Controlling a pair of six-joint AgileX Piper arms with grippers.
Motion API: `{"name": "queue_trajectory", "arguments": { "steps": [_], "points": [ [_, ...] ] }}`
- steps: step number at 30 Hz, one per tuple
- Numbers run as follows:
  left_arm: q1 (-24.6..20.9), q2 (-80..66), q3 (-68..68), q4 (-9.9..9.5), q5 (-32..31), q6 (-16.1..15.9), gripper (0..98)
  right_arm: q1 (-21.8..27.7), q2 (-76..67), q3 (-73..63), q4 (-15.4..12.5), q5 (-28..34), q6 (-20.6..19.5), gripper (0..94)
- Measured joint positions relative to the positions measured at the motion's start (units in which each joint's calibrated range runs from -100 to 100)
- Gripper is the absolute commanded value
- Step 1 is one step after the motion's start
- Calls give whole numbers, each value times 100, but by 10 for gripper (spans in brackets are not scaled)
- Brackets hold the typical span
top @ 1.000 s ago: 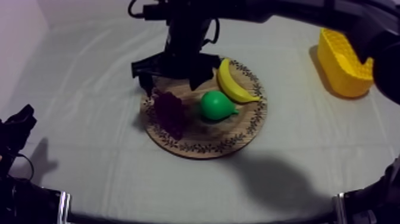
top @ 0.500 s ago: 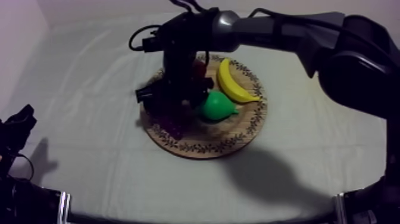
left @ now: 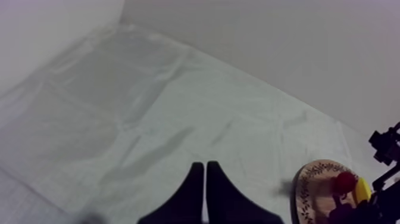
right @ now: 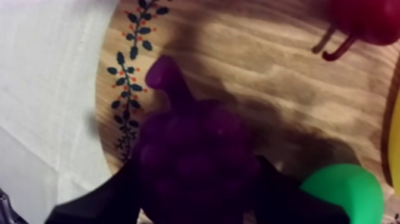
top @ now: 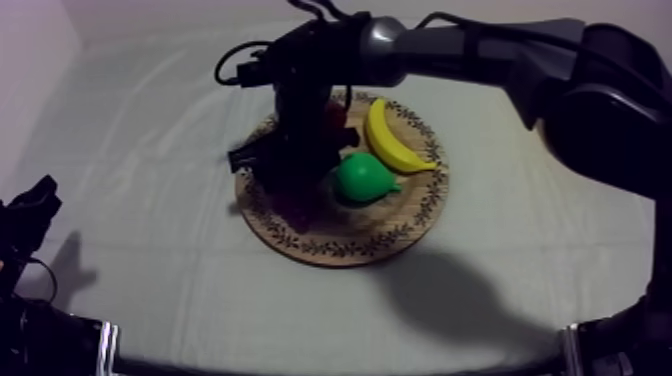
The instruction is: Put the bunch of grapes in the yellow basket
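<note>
Cloth (top: 150, 130) creased under wooden board (top: 372, 228), pale wall (left: 268, 36) perhaps behind.

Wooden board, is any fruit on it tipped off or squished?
Nothing stands out. The bunch of grapes, pear, banana and small red fruit all lie whole on the wooden board, with the right pincer down at the bunch.

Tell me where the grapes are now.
The bunch of grapes lies on the left part of the wooden board in the top view, just left of the pear, gripped by the right claw.
</note>
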Motion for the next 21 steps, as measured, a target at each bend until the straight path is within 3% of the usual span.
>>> {"name": "queue_trajectory", "arguments": {
  "steps": [11,21],
  "points": [
    [0,0,0,0,0,0,1,317,-1534,868,181,406,160,187],
    [0,0,0,0,0,0,1,1383,-3235,1155,340,566,491,183]
  ]
}}
